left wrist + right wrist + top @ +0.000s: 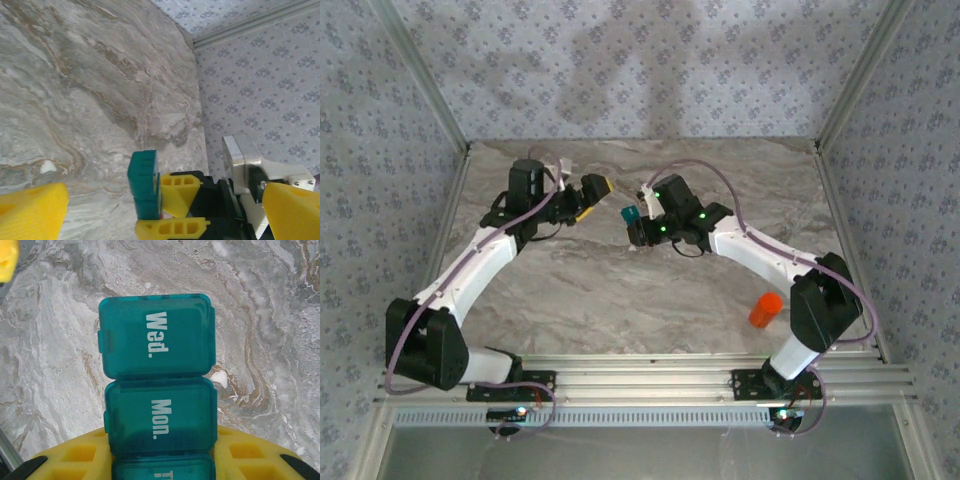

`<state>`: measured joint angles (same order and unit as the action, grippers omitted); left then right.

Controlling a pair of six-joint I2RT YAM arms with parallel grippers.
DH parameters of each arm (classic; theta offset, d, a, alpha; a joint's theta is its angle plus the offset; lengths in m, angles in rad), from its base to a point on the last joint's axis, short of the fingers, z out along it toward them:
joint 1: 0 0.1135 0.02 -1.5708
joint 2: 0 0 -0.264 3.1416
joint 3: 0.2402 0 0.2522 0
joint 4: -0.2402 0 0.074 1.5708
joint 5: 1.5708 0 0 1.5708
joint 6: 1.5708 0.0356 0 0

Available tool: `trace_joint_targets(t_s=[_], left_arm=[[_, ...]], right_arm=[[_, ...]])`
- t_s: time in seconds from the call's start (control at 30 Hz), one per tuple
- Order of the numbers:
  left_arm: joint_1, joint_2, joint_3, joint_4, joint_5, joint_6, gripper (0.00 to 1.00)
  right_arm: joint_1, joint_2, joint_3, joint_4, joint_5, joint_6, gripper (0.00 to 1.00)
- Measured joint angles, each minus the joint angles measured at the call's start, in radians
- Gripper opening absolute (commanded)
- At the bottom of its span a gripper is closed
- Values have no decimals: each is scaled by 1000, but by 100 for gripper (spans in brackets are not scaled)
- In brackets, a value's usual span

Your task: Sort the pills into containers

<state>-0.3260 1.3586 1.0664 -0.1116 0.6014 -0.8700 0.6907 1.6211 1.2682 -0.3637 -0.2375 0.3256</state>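
Right end effector point(170, 209): pinching box point(157, 370) by one end, presenting lids point(156, 335).
Left end effector point(603, 195): hanging wide open, empty, probably getting set to flip one.

Teal pill box point(157, 380) marked Wed. and Mon., in right end effector point(161, 457).

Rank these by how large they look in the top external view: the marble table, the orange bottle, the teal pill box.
1. marble table
2. orange bottle
3. teal pill box, but the right tool covers part of it, so second and third place are unsure.
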Motion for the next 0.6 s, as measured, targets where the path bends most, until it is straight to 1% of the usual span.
trace_joint_targets(t_s=[0.23, 0.6], left_arm=[[-34, 56, 0, 61, 24, -49, 99], [-84, 72, 0, 98, 39, -71, 99]], right_arm=[[6, 1, -4, 27, -5, 26, 35], [12, 23, -4, 32, -6, 30, 35]])
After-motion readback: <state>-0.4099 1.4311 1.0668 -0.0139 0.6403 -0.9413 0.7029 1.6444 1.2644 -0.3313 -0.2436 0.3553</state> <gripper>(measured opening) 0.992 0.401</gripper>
